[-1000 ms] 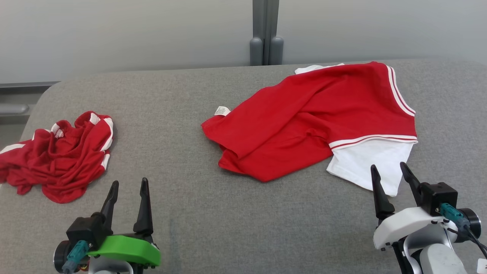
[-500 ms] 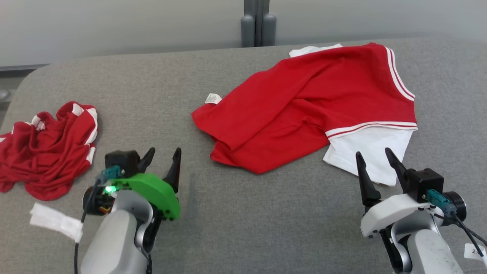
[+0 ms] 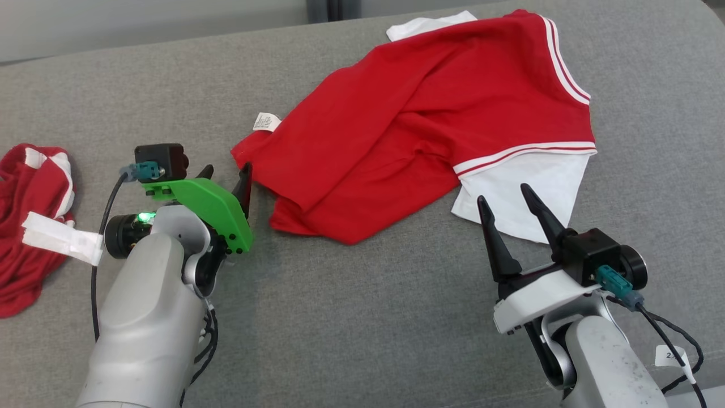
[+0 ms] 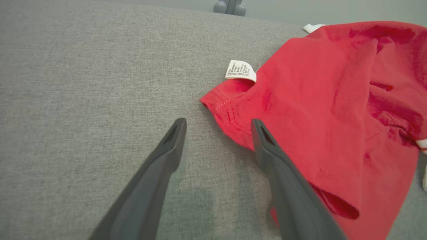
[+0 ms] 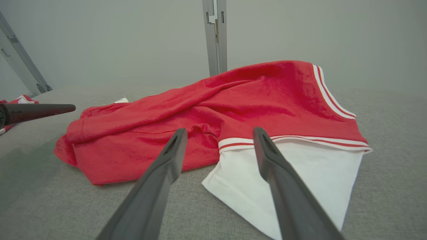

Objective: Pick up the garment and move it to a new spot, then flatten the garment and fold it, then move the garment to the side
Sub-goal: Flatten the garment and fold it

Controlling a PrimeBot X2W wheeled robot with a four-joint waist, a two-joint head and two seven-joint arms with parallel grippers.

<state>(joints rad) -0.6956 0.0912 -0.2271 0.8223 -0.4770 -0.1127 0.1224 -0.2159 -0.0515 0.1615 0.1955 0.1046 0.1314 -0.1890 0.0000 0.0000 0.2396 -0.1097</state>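
At the left edge a crumpled red jersey (image 3: 20, 283) is cut off; one finger of the left gripper (image 3: 226, 170) is half hidden behind its green mount (image 3: 209, 207). Two garments on the grey cushion (image 3: 351, 317), two grippers (both spread wide, empty). The red-and-white shirt (image 3: 419, 130) lies rumpled centre-right. Since half a second ago the left gripper has advanced to its left hem corner; the right gripper (image 3: 502, 194) sits near its white panel.

Look to your far left: a crumpled red-and-white garment (image 3: 31, 190) lies on the grey fabric tabletop (image 3: 362, 328). Beyond its far edge, a grey double post (image 5: 215, 36) stands against a pale wall (image 5: 100, 40).
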